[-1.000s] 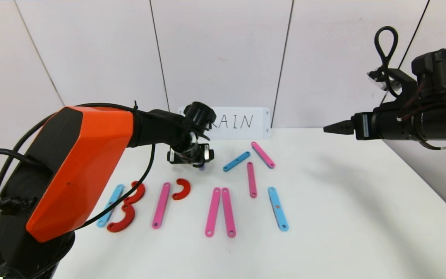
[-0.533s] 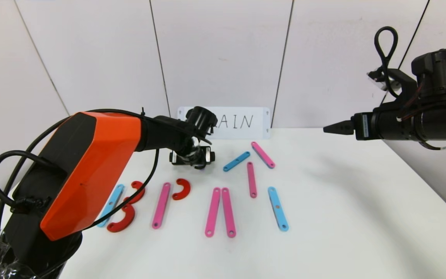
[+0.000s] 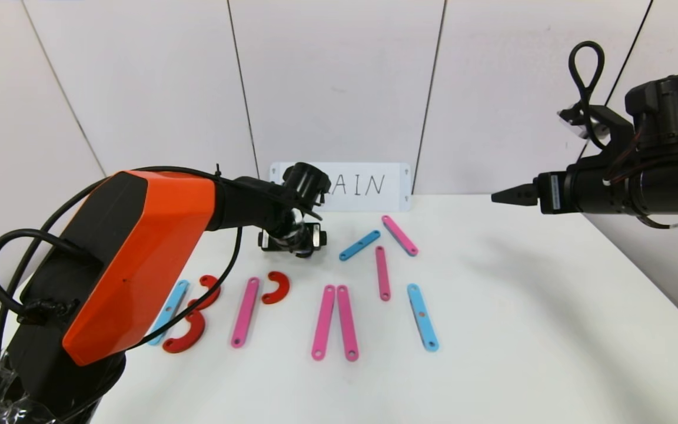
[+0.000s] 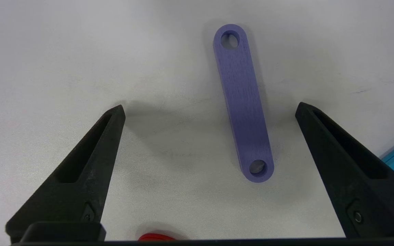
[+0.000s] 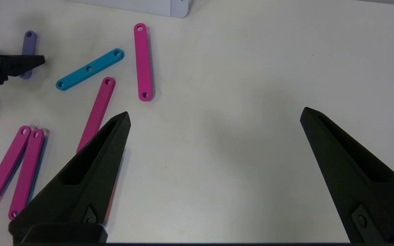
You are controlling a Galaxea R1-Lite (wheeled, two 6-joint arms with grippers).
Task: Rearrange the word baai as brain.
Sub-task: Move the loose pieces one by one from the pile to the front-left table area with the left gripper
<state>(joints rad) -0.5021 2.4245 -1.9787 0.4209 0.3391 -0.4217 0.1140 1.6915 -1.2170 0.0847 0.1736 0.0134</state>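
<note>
the word's purple strip (image 4: 243, 102) lies flat on the white desk (image 4: 46, 51) directly under the left pincer (image 4: 210, 109), between its two wide-spread fingers (image 4: 91, 150) and touching neither, nearer to one finger than the other. just beside this pincer toward the robot sits a red curve (image 3: 275, 287), with a pink strip (image 3: 245, 312) next to it; a light-blue strip (image 3: 359, 245) lies just to the pincer's right. the handwritten card (image 3: 368, 186) stands behind it. the right pincer (image 5: 214, 116) hangs high over the desk's right side, well apart from the pieces, its fingers also spread wide and holding nothing.
</note>
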